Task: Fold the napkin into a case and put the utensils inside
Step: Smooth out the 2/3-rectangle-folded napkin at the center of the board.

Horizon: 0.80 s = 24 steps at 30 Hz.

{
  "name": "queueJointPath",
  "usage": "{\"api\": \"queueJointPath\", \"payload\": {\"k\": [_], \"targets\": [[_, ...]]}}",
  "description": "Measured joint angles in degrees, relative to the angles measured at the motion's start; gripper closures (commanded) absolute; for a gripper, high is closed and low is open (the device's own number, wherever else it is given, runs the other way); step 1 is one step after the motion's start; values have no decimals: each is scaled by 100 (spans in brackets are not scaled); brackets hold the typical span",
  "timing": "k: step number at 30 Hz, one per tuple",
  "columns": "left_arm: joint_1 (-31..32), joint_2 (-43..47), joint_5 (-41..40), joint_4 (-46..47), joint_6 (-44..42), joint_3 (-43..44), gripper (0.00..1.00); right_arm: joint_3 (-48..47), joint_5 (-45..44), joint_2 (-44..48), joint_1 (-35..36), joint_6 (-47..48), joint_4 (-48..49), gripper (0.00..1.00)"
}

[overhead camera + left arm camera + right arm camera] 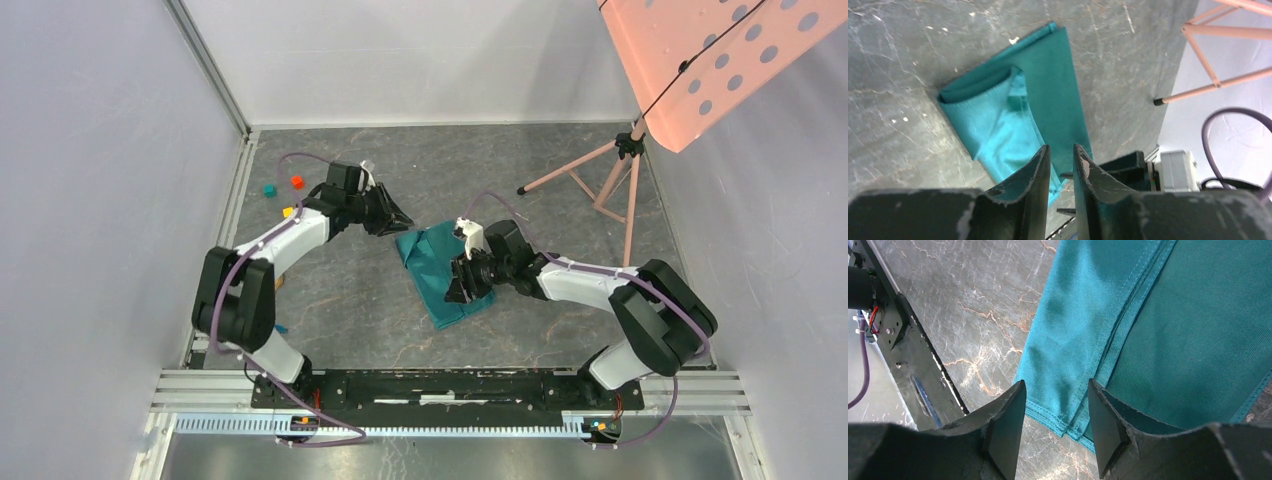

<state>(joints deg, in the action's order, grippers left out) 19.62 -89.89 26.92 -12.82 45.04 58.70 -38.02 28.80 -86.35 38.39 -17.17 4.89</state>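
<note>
The teal-green napkin [435, 265] lies partly folded in the middle of the table, as a long shape with layered edges. In the left wrist view [1048, 75] one flap lies folded over the rest. My left gripper [400, 222] hovers at the napkin's far left corner, its jaws [1061, 148] a narrow gap apart and empty. My right gripper [462, 290] is open over the napkin's near end, and the stitched folded edge [1073, 420] lies below the gap between its jaws [1056, 385]. A bit of bright blue [281, 328] shows by the left arm's base. The gold spoon is hidden.
Small teal [269, 190], red [297, 181] and yellow [288, 211] cubes lie at the far left behind my left arm. A pink tripod stand [600, 180] with a perforated pink board [710, 60] stands at the back right. The black base rail [450, 385] runs along the near edge.
</note>
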Motion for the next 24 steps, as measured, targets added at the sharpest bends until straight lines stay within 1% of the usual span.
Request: {"api": "queueJointPath", "payload": {"k": [2, 7, 11, 14, 17, 21, 22, 24], "targets": [[-81, -345, 31, 61, 2, 122, 74, 0, 0, -63, 0, -17, 2, 48], [-37, -1202, 214, 321, 13, 138, 75, 15, 9, -140, 2, -52, 61, 55], [-26, -1676, 330, 496, 26, 168, 76, 179, 66, -160, 2, -87, 192, 62], [-26, -1965, 341, 581, 33, 293, 76, 407, 122, -192, 24, -186, 409, 65], [-26, -2144, 302, 575, 31, 428, 77, 614, 129, -240, 92, -308, 682, 65], [-26, -2323, 286, 540, 24, 608, 78, 713, -22, -247, 363, -457, 1003, 64], [-26, -2361, 295, 520, 22, 654, 77, 732, -63, -247, 444, -514, 1069, 63], [-20, -2378, 284, 457, -4, 719, 73, 741, -94, -245, 557, -623, 1108, 55]]}}
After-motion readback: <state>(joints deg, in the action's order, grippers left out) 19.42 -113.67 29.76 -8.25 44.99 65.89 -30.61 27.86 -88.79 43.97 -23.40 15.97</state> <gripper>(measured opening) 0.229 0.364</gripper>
